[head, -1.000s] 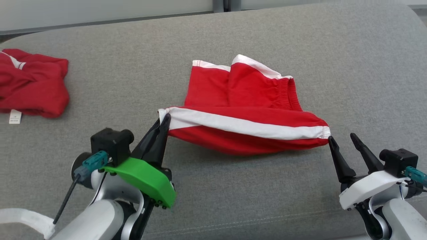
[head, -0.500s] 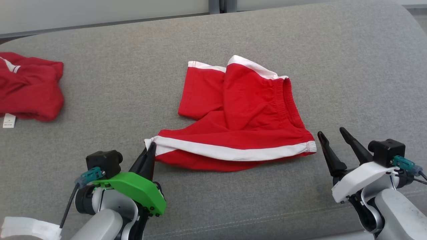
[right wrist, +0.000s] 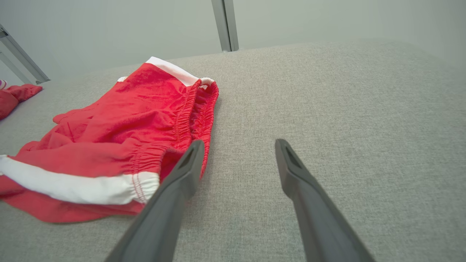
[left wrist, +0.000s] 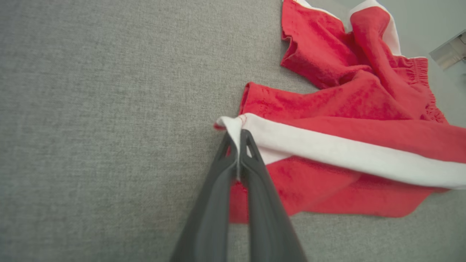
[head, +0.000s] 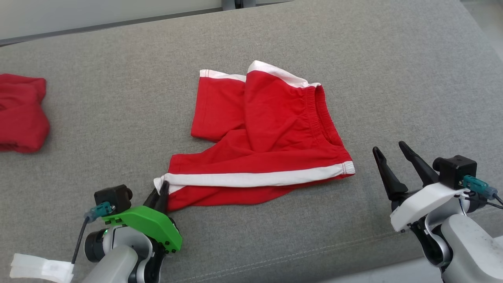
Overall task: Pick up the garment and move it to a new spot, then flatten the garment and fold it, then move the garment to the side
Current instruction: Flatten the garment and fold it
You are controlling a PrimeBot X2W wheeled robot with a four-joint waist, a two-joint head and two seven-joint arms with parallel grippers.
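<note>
The garment (head: 271, 133) is a pair of red shorts with white side stripes and an elastic waistband, lying rumpled on the grey cushion (head: 118, 98). My left gripper (head: 162, 188) is shut on the garment's white-striped near-left corner; in the left wrist view the left gripper (left wrist: 238, 136) has its fingertips pinched on the white hem of the garment (left wrist: 327, 116). To the right of the garment, my right gripper (head: 387, 151) stands open and apart from the cloth. In the right wrist view the garment (right wrist: 120, 138) lies left of the empty right gripper (right wrist: 238, 145), whose left finger (right wrist: 189, 163) is near the waistband.
A second red garment (head: 19, 114) lies crumpled at the cushion's far left edge, also visible as the second red garment (right wrist: 16, 94) in the right wrist view. A pale wall and metal post (right wrist: 225, 23) stand behind. The cushion's front edge runs just below my arms.
My left gripper has drawn the garment's corner toward me and laid the raised fold down on the cushion. The right gripper stayed open beside the cloth. The head camera has shifted.
</note>
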